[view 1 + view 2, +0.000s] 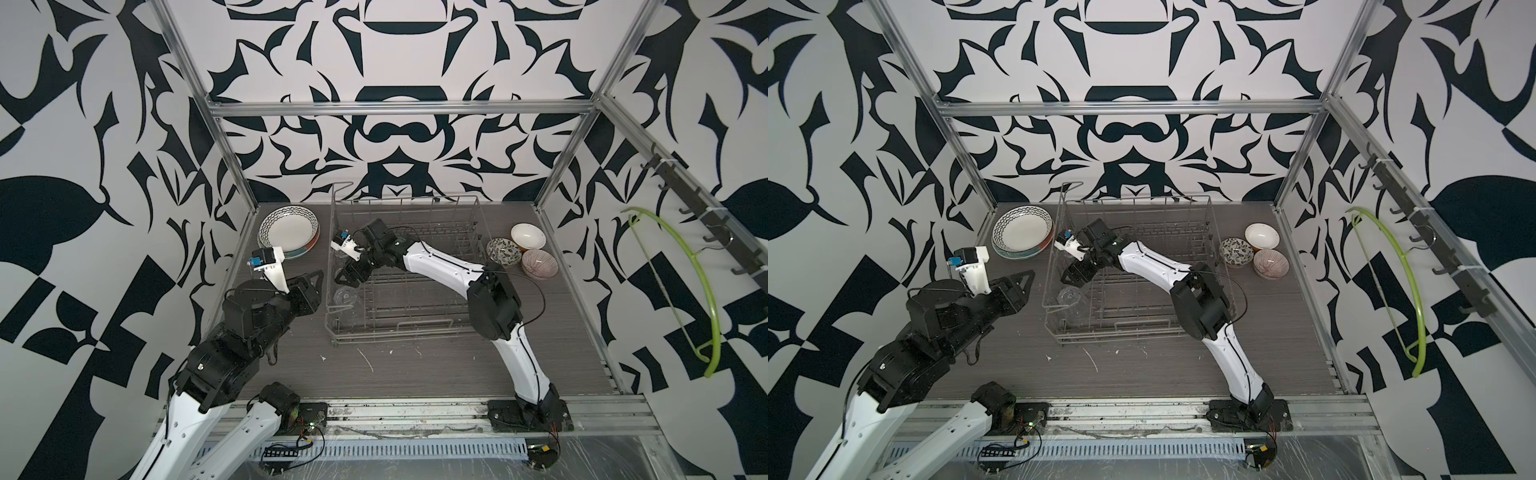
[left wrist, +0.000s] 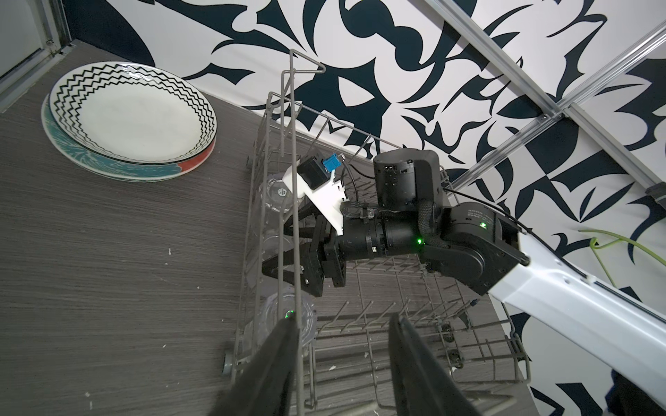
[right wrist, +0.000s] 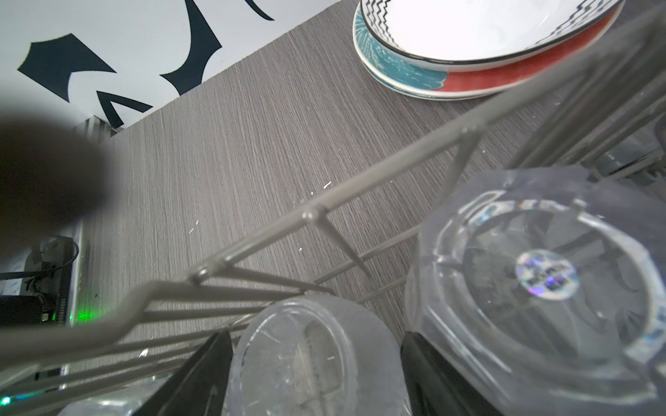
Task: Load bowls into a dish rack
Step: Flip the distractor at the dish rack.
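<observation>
Left gripper: We see its two fingers apart, with nothing between them. It hangs over the table, just beside the left wall of the rack.
Plates: We see two plates in a pile at the back left of the table. The top one is white with a zigzag edge. The one under it is red and teal.
Table: It is grey, with little white marks near the front.
Rack: We see a big grey wire rack in the middle of the table.
Glasses: Clear glasses stand upside down in a row along the left side of the rack.
Right gripper: It reaches across the rack to that row. One glass sits between its two fingers. We cannot tell if they squeeze it or only stand beside it.
Bowls: We see three small bowls on the table just right of the rack, outside it, close together and open side up. The orange and white bowl is at the back. The flower bowl is nearest the rack. The pink striped bowl is in front.
</observation>
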